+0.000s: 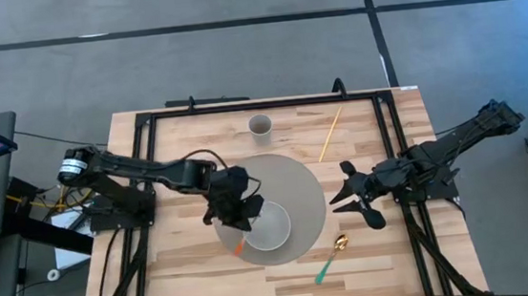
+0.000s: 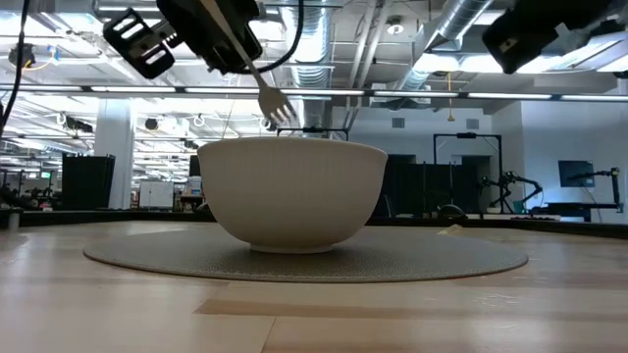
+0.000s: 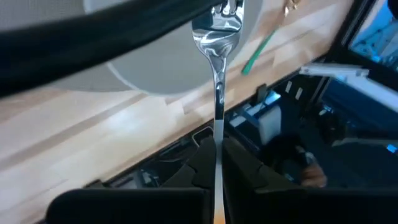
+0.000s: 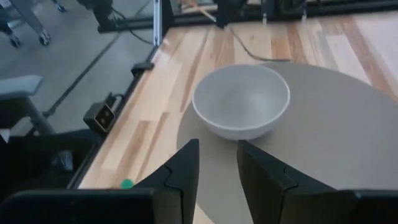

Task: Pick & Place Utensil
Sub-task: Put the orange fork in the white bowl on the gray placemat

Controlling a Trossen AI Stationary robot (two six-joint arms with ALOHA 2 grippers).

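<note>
we judge the task a good way along: the fork (image 2: 267,96) is already off the table and carried in the left gripper (image 1: 234,208), which hangs at the near-left rim of the white bowl (image 1: 269,224) on the round grey mat (image 1: 295,179). in the low view the tines point down and sit just above the bowl's rim, tilted, not yet inside. what is left, as we read it, is to lower or tip the fork into the bowl and let go

the left gripper's fingers (image 3: 239,165) are clenched narrowly on the fork's handle, the metal shaft running straight up between them with the tines well clear of the pads. an orange end of the handle shows below the gripper in the high view

the right gripper (image 1: 362,197) waits at the right edge of the mat, apart from the bowl, its fingers (image 4: 186,165) spread with a plain gap between them and nothing held

a green-handled spoon (image 1: 331,257) lies on the wood near the mat's front edge, untouched, and a thin stick (image 1: 331,133) and a small cup (image 1: 260,125) lie toward the far side
</note>
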